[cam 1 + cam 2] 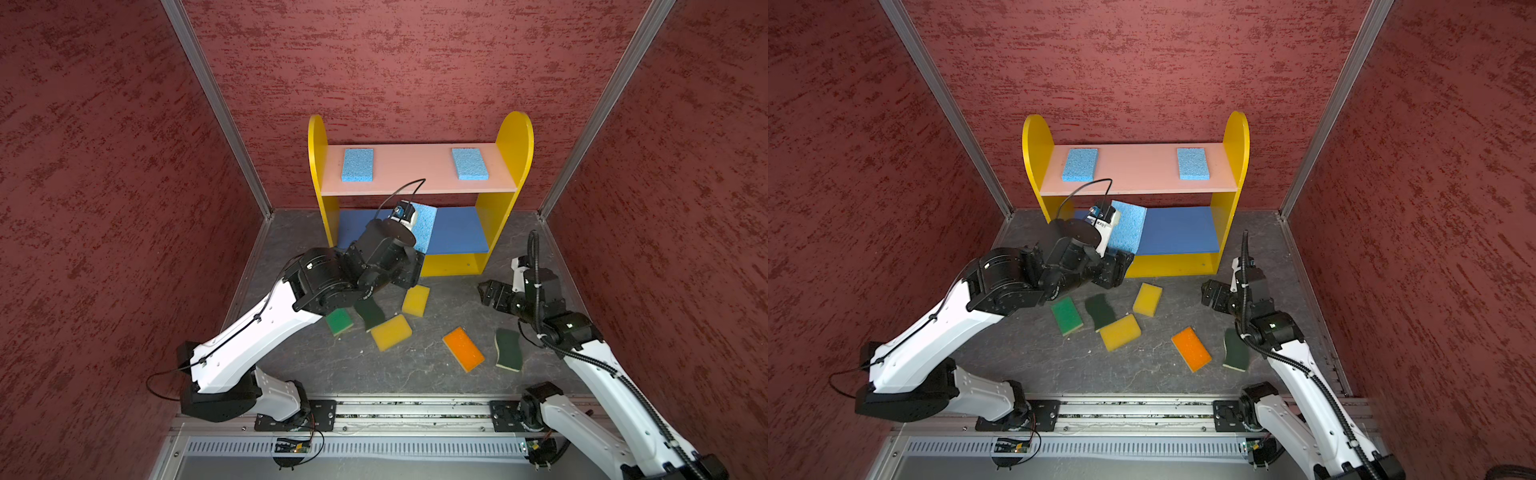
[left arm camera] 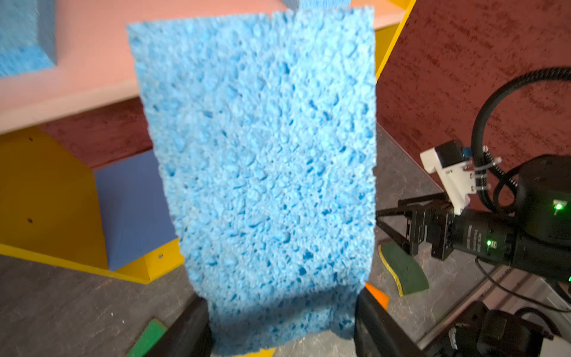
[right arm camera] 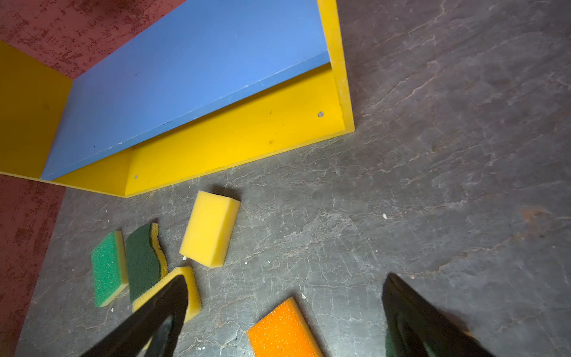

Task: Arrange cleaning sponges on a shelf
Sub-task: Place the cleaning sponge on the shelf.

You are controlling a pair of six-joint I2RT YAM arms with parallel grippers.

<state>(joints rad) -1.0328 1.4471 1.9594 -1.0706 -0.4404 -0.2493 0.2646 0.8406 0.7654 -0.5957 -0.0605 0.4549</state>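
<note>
The left fingers (image 2: 185, 327) are gripping a blue sponge (image 1: 424, 226), holding it tilted in front of the shelf (image 1: 514, 141), well above the blue board (image 1: 457, 230). 2 other blue sponges (image 1: 357, 165) (image 1: 469, 164) are lying apart on the pink board (image 1: 415, 170). The right fingers (image 3: 154, 315) are hanging spread wide and empty above the table (image 1: 415, 374). 2 yellow sponges (image 1: 415, 300) (image 1: 390, 331), 1 orange sponge (image 1: 463, 348), 1 green sponge (image 1: 338, 321) and 2 dark green sponges (image 1: 369, 313) (image 1: 508, 348) are lying loose there.
</note>
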